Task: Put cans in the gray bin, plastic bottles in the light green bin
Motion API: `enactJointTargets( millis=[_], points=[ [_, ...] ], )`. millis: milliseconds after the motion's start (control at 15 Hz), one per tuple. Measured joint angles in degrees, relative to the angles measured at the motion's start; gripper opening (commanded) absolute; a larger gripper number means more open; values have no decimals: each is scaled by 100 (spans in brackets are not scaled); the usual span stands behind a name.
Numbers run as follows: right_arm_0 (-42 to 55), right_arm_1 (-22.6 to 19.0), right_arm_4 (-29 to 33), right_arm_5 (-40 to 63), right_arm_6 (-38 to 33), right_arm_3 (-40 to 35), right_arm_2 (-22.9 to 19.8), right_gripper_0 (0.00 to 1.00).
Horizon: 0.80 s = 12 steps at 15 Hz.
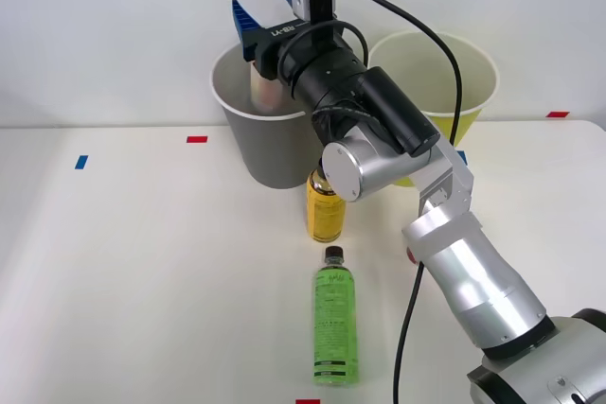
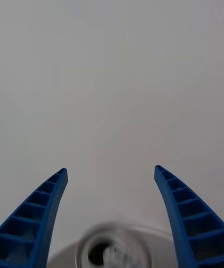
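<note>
Can drop is being finished: right gripper (image 1: 267,8) is being held over the gray bin (image 1: 248,130), fingers spread and empty; a can (image 2: 109,249) is being seen falling below them. Yellow bottle (image 1: 325,210) is standing just before that bin, green bottle (image 1: 335,324) lying nearer; light green bin (image 1: 469,82) is standing beside it; a bottle should be grasped next.

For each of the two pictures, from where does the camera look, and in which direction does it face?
Front view: sits above the arms, faces forward and down at the table; shows the right arm over the gray bin.
Right wrist view: sits on the right wrist, faces past the end effector toward a pale wall; shows its two blue fingers, spread open, and a blurred can top below.
Shared: the open right end effector and the can dropping into the gray bin.
</note>
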Motion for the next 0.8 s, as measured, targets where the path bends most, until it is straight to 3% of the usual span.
enactJointTargets(
  millis=[267,600,800],
  points=[
    [5,-79,-7,-246,6,0,73,100],
    [207,-474,41,-706,89,-64,130,100],
    [872,-716,53,-950,116,-740,135,100]
  ],
)
